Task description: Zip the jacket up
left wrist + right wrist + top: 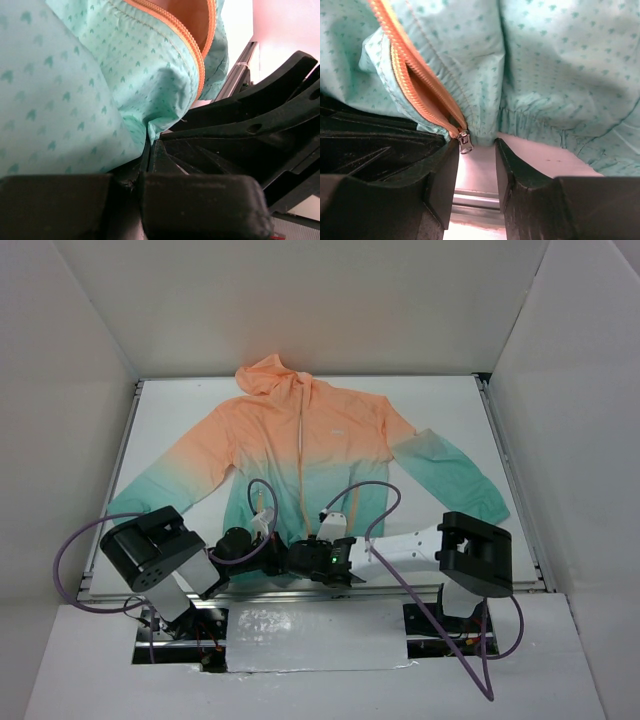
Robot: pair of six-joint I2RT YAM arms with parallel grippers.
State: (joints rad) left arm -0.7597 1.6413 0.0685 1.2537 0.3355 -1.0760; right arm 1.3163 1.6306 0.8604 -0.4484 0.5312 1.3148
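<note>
The jacket (pixel 300 440) lies flat on the white table (pixel 450 400), hood far, teal hem toward the arms. Both grippers meet at the middle of the hem. My left gripper (pixel 150 142) is shut on a pinch of teal hem fabric (pixel 165 100) beside the orange zipper tape (pixel 185 37). My right gripper (pixel 476 145) is open at the zipper's bottom end. The small metal slider (pixel 465 142) hangs right at the tip of its left finger (pixel 442 170), and the gap holds nothing else. Above the slider the orange zipper (pixel 402 65) stands parted.
The metal rail at the table's near edge (pixel 475 197) runs just behind the right fingers. Purple cables (pixel 365 490) loop over the jacket's lower front. White walls close in the table on three sides. The two grippers' bodies (pixel 300 558) are nearly touching.
</note>
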